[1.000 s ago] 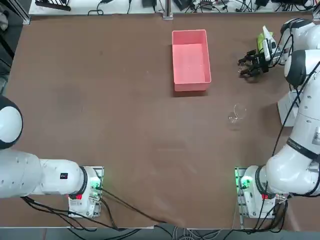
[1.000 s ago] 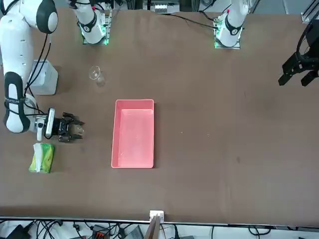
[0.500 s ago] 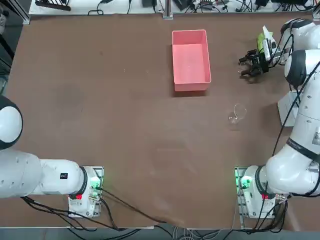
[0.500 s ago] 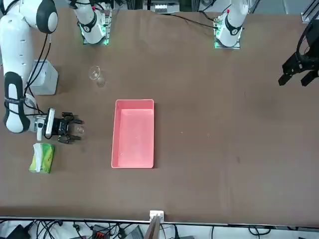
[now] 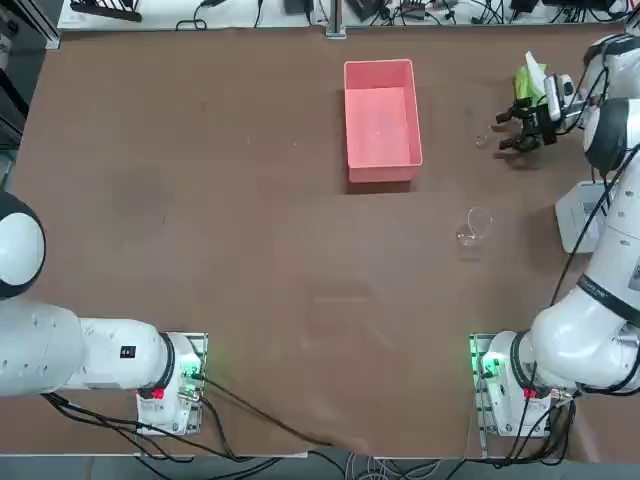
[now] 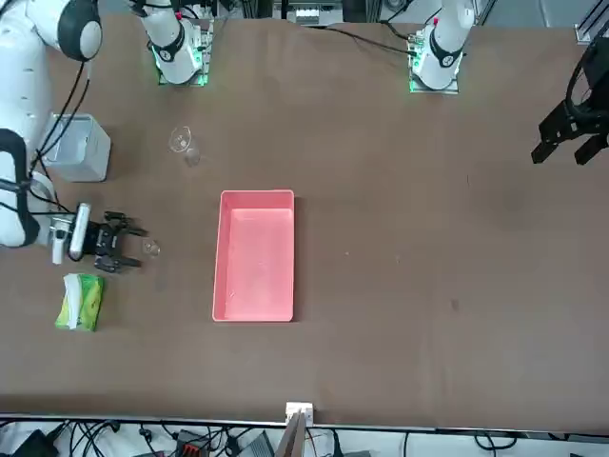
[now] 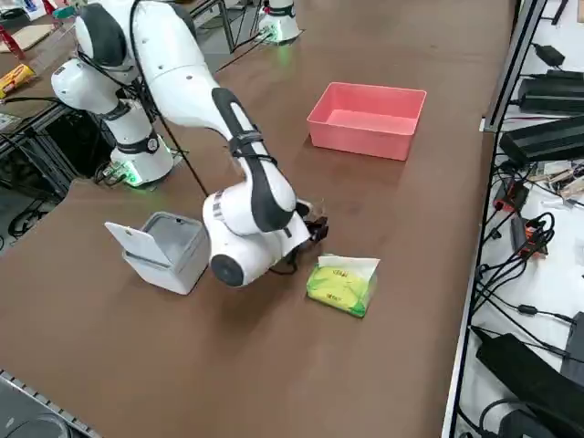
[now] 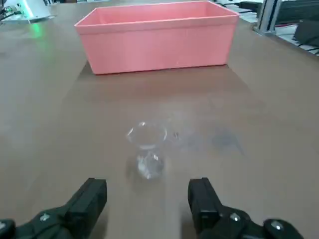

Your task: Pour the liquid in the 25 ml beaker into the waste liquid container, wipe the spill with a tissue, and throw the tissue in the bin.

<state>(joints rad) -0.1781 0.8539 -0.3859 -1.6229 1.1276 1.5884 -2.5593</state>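
Observation:
The 25 ml beaker, tiny and clear, stands upright on the brown table a short way from the pink waste liquid container. In the top view the beaker sits just left of my right gripper. The gripper is low over the table and open, both fingers clear of the glass with nothing between them. A faint darker patch marks the table beside the beaker. The pale grey bin stands with its lid up near the table's right edge. No loose tissue shows; a white sheet sticks out of the green pack.
A larger clear beaker stands between the gripper and the arm's base. The green pack lies close behind the gripper's wrist. The waste liquid container sits at the far middle of the table, and cables run along the far edge.
My right gripper has opened fully and drawn back toward the table's right edge, leaving the 25 ml beaker standing alone where it was held.

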